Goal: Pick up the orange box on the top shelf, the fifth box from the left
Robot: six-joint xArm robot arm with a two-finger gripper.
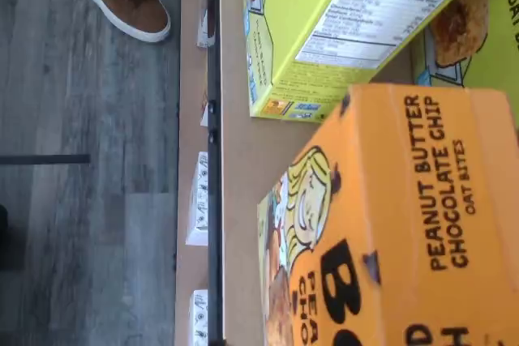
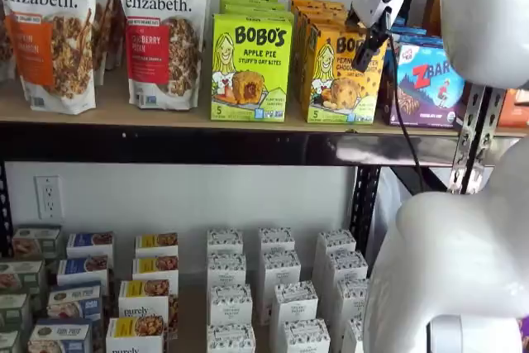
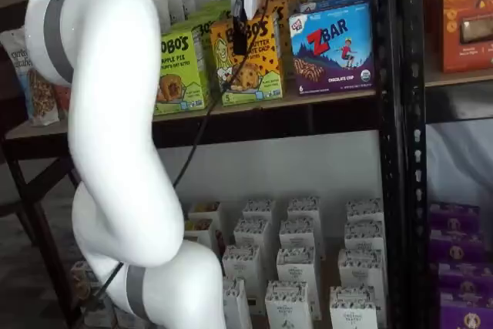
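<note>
1. Orange box (image 2: 344,72): we log the Bobo's "Peanut Butter Chocolate Chip" carton standing upright at the front edge of the top shelf (image 2: 190,113), front panel outward in both shelf views.
2. Neighbours of the orange box: we note the lime-green Apple Pie box (image 2: 250,68) just beside it on one side and the blue ZBar box (image 2: 430,80) just beside it on the other.
3. Gripper (image 3: 240,25): we see black fingers in front of the orange box's upper face; whether they are spread or pressed together, we cannot tell.
4. Wrist view: the orange box's top panel (image 1: 422,224) fills much of it, close under the camera.
5. Below the orange box: small white cartons (image 2: 277,287) on the lower level.
</note>
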